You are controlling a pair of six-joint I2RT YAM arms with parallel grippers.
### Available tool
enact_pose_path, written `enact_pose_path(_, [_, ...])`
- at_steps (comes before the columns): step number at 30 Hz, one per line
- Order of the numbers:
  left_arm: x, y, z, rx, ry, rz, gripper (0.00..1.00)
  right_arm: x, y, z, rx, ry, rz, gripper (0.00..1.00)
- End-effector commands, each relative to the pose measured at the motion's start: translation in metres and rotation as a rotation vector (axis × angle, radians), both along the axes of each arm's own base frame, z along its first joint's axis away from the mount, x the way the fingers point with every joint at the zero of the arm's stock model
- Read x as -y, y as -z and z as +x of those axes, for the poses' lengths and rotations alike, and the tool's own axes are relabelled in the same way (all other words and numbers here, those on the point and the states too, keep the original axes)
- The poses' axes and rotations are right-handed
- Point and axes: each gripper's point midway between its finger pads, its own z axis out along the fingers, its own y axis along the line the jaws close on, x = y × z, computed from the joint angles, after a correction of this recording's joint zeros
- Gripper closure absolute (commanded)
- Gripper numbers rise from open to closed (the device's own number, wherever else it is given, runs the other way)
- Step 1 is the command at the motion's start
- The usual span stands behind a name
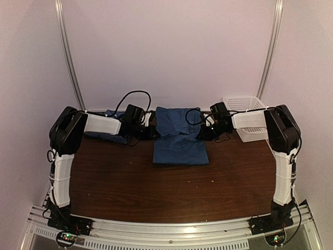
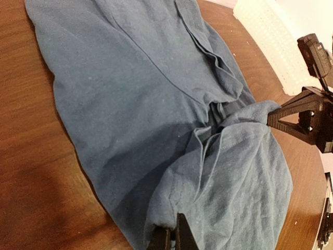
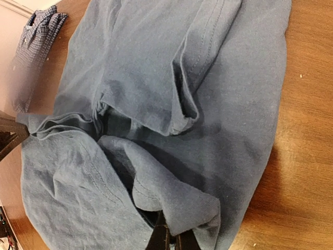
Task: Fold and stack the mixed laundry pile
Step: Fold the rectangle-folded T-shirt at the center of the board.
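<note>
Top external | t-shirt point(image 1: 179, 145): 1 | checked shirt point(image 3: 37, 44): 1 | basket point(image 1: 244, 102): 1

right pincer point(image 3: 170, 233) pinching teal t-shirt point(image 3: 171, 78) | checked shirt point(image 3: 36, 47) upper left

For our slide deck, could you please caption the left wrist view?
Left gripper and right gripper pinch a lifted edge of the teal t-shirt mid-fold on the table.
</note>
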Motion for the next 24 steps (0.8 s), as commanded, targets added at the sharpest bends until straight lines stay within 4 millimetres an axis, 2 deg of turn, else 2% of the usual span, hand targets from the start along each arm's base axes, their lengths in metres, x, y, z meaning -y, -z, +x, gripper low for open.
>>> enact_pose_path(1, [0.005,-0.005,0.024,0.06,-0.001,-0.029,1.0,0.002,-0.005,0.015,0.036,0.006,0.013,1.0])
enact_pose_path(4, [0.007,0.008,0.027,0.04,0.012,-0.02,1.0,0.004,-0.006,0.019,0.037,0.017,0.015,1.0])
enact_pose_path(9, [0.009,0.015,0.032,0.037,0.017,-0.015,1.0,0.009,-0.015,0.024,0.056,0.034,0.02,1.0])
enact_pose_path(13, [0.003,0.017,0.039,0.029,-0.007,-0.019,1.0,0.008,-0.005,0.026,0.031,0.025,0.009,1.0])
enact_pose_path(15, [0.002,0.013,0.042,0.03,0.005,-0.032,0.92,0.011,-0.003,0.026,0.023,0.03,0.005,0.98])
enact_pose_path(16, [0.003,0.007,0.043,0.033,0.02,-0.049,0.84,0.012,-0.006,0.027,0.026,0.032,0.006,0.93])
enact_pose_path(19, [-0.003,-0.012,0.046,0.047,0.043,-0.084,0.68,0.023,-0.031,0.03,0.061,0.051,0.006,0.79])
enact_pose_path(21, [-0.011,-0.031,0.047,0.079,0.037,-0.091,0.57,0.033,-0.063,0.033,0.116,0.066,0.011,0.62])
enact_pose_path(22, [-0.015,-0.041,0.047,0.095,0.036,-0.085,0.51,0.037,-0.076,0.033,0.135,0.071,0.016,0.58])
enact_pose_path(24, [-0.023,-0.058,0.043,0.115,0.028,-0.054,0.48,0.041,-0.097,0.029,0.161,0.069,0.027,0.52])
